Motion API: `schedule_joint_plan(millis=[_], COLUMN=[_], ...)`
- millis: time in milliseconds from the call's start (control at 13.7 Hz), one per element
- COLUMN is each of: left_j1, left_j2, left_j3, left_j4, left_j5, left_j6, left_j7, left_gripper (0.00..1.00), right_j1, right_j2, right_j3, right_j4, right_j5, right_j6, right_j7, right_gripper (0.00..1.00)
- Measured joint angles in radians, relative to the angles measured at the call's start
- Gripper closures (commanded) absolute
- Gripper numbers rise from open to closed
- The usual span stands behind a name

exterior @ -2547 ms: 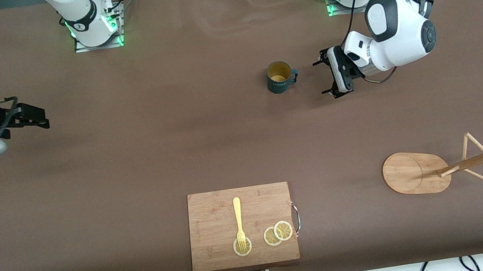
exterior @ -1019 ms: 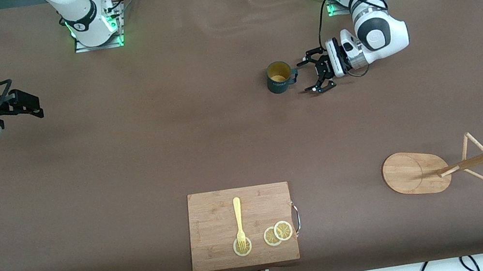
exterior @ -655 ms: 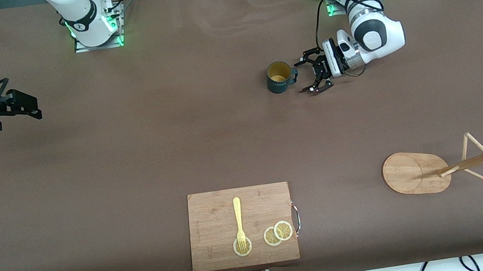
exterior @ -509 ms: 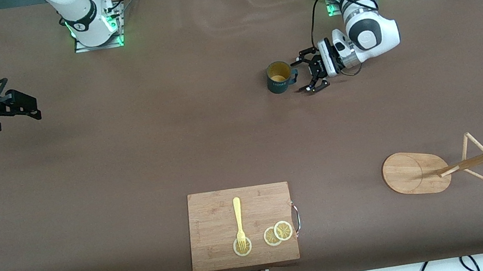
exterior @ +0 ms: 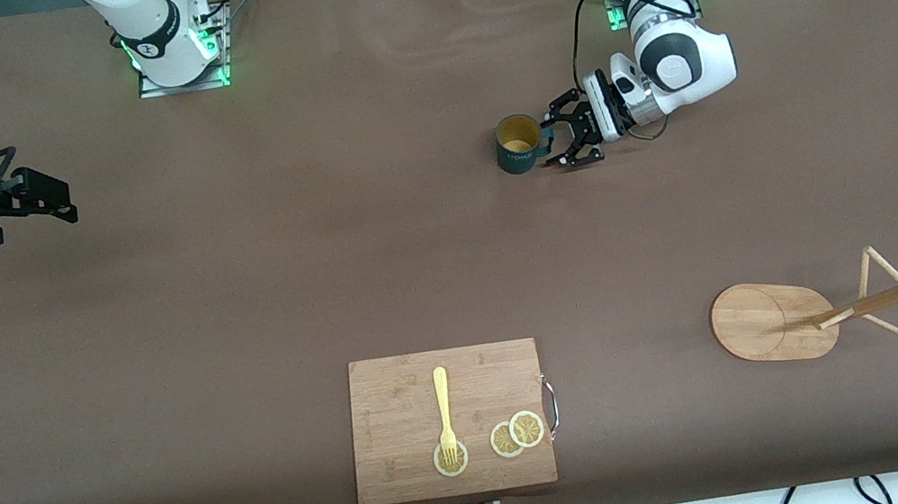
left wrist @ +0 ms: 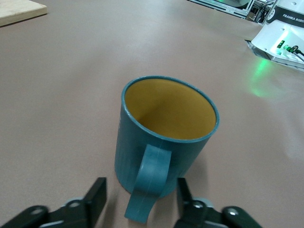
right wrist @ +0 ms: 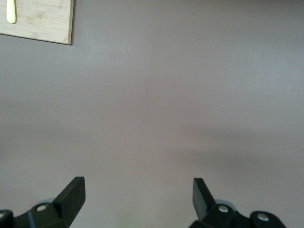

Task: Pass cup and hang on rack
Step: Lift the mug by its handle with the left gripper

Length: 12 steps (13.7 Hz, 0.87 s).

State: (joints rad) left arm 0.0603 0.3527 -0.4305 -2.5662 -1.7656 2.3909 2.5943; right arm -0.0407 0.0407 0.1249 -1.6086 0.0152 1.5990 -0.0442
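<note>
Teal cup [exterior: 520, 145] sits on the brown surface [exterior: 239, 305]; the left gripper [exterior: 567, 139] has slid right up to its handle. The right gripper [exterior: 52, 198] waits, wide open, and the rack [exterior: 824, 312] lies well apart.

In the left wrist view, the fingers [left wrist: 95, 197] sit half-closed either side of the handle [left wrist: 147, 187], not yet touching. The grab comes next.

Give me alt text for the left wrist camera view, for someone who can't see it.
A dark teal cup with a yellow-ochre inside stands upright on the brown table, its handle pointing at the camera, between the open fingers of the left gripper. The fingers are not yet touching the handle.
</note>
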Motion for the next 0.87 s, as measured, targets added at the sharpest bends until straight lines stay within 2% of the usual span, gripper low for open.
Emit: schedule_joint_plan(millis=[146, 218, 437, 509, 873], left_j1=[0.000, 0.000, 0.003, 0.007, 0.029], left_j2=[0.000, 0.000, 0.000, 0.000, -0.007], left_j3=[0.000, 0.000, 0.001, 0.001, 0.004], left_j4=[0.000, 0.000, 0.003, 0.003, 0.030], left_j5=[0.000, 0.000, -0.002, -0.003, 0.011], left_j6=[0.002, 0.002, 0.005, 0.005, 0.005], left_j7=[0.001, 0.002, -0.001, -0.009, -0.207], left_gripper=[1.00, 1.00, 1.00, 1.00, 1.00], right_j1=[0.002, 0.009, 0.100, 0.112, 0.119], right_j2=[-0.001, -0.001, -0.001, -0.001, -0.001], right_j3=[0.000, -0.005, -0.102, -0.116, -0.124], right_j4=[-0.002, -0.002, -0.003, -0.003, -0.006], right_j5=[-0.005, -0.008, -0.010, -0.010, -0.010], right_j6=[0.000, 0.000, 0.000, 0.000, 0.000], right_j7=[0.000, 0.000, 0.000, 0.000, 0.000], right_gripper=[0.00, 0.00, 0.00, 0.00, 0.00])
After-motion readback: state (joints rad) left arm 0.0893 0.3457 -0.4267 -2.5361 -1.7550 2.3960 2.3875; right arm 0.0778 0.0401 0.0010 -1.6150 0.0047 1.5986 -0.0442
